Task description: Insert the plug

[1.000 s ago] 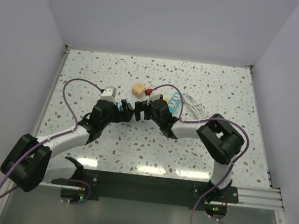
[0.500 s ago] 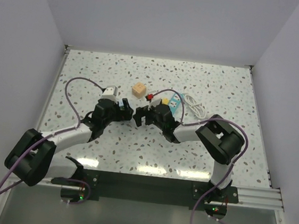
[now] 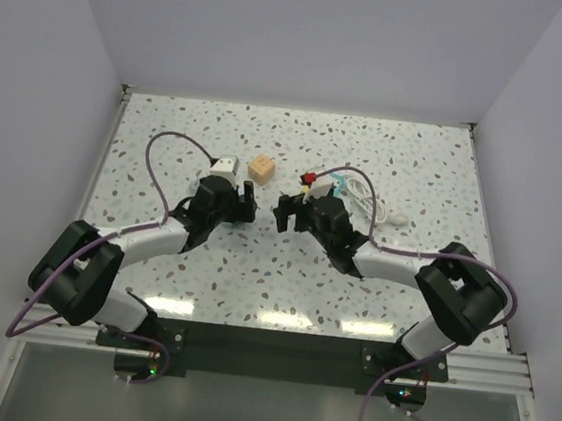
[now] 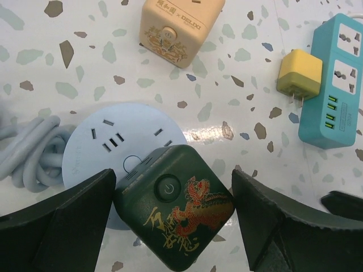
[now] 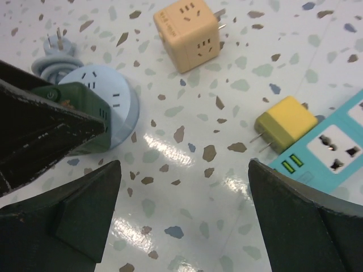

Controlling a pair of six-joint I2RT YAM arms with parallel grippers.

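Observation:
The plug (image 4: 176,207), a dark green cube with a red and gold dragon, stands on the near edge of a round pale blue socket (image 4: 96,144). My left gripper (image 4: 174,195) straddles it with its jaws wide; the fingers (image 4: 74,215) lie close beside the cube's corners, and a thin gap shows on the right. In the top view the left gripper (image 3: 245,199) is left of centre. My right gripper (image 5: 184,215) is open and empty over bare table, to the right of the plug (image 5: 76,95); it also shows in the top view (image 3: 283,211).
A tan-orange cube (image 4: 181,28) stands beyond the socket. A small yellow block (image 4: 299,72) with prongs lies against a teal power strip (image 4: 337,85). The socket's grey cable (image 4: 28,147) coils at the left. A white cable (image 3: 368,200) lies at the back right.
The two grippers, close together a second ago, have drawn apart. The right gripper has backed off to the right and the left has shifted slightly right and back.

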